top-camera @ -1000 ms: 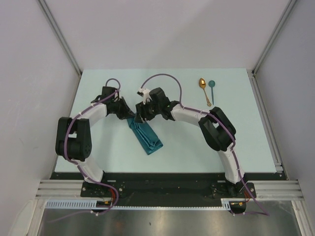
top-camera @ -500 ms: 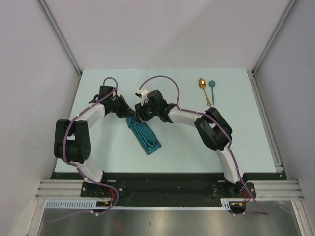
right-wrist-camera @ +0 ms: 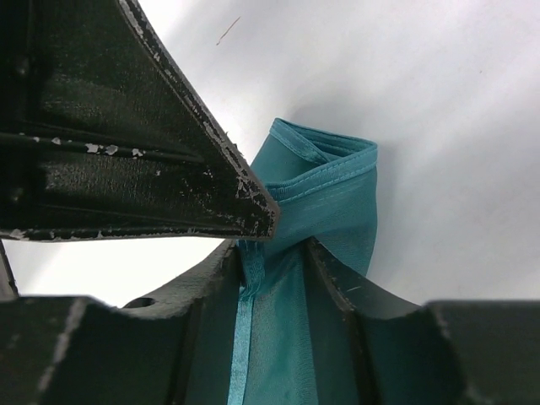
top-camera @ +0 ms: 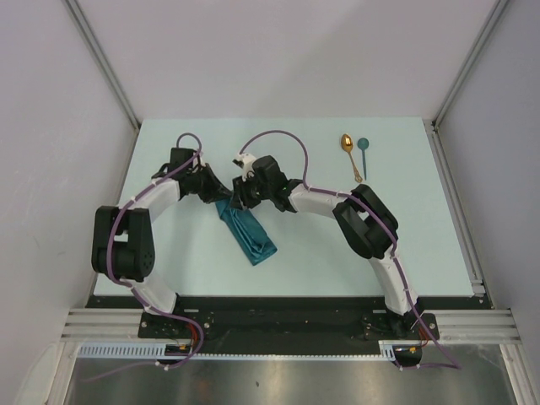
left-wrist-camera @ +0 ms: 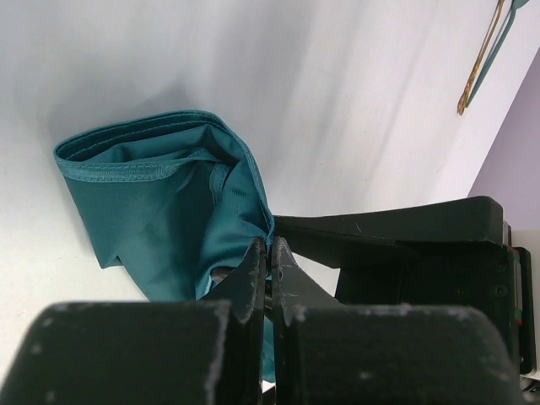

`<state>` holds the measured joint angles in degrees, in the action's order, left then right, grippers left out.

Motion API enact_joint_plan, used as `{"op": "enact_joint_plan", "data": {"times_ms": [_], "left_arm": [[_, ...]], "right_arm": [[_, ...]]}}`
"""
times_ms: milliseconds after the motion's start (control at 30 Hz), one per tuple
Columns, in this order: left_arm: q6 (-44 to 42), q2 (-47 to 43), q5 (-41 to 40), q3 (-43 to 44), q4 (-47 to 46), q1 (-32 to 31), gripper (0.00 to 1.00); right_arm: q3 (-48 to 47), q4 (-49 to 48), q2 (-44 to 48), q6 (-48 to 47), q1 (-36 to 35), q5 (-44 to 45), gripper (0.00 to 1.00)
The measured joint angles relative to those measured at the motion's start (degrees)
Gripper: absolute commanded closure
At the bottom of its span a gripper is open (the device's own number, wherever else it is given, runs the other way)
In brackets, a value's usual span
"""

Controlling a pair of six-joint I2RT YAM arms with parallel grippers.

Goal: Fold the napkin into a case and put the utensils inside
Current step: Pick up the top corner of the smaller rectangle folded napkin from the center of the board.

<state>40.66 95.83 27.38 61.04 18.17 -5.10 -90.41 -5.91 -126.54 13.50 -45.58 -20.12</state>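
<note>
- The napkin [top-camera: 249, 234] lies folded into a narrow teal strip, slanting from the middle of the table toward the near edge; its far end gapes open (hemmed layers show in both wrist views).
- The left gripper [left-wrist-camera: 269, 250] has its fingers pressed together on the cloth's edge at that far end; the right gripper [right-wrist-camera: 274, 249] sits just beside it, tips closing on a bunched fold of the same end.
- The gold spoon [top-camera: 352, 159] and the teal spoon [top-camera: 362, 160] lie side by side at the far right, well apart from the napkin, bowls pointing away.
- The table [top-camera: 405, 245] is a pale mint, matte sheet; plain grey-white walls [top-camera: 278, 51] close it on three sides; a metal rail [top-camera: 287, 322] carries the arm bases along the near edge.
</note>
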Motion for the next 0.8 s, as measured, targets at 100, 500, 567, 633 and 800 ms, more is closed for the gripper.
{"op": "enact_joint_plan", "data": {"times_ms": [100, 500, 567, 633, 800], "left_arm": [[0.5, -0.2, 0.2, -0.4, -0.3, 0.0, 1.0], [1.9, -0.2, 0.4, -1.3, -1.5, 0.0, 1.0], [1.9, -0.2, 0.4, -1.3, -1.5, 0.0, 1.0], [2.0, -0.2, 0.4, -1.3, -1.7, 0.0, 1.0], [1.8, -0.3, 0.4, -1.4, -2.0, 0.2, 1.0]], "right_arm": [[0.0, -0.1, 0.0, 0.6, 0.0, 0.2, 0.76], [0.7, -1.9, 0.0, 3.9, 0.0, 0.1, 0.71], [0.7, -2.3, 0.0, 4.3, 0.0, 0.2, 0.84], [0.7, -2.5, 0.0, 4.8, 0.0, 0.0, 1.0], [0.7, -2.5, 0.0, 5.4, 0.3, -0.3, 1.0]]}}
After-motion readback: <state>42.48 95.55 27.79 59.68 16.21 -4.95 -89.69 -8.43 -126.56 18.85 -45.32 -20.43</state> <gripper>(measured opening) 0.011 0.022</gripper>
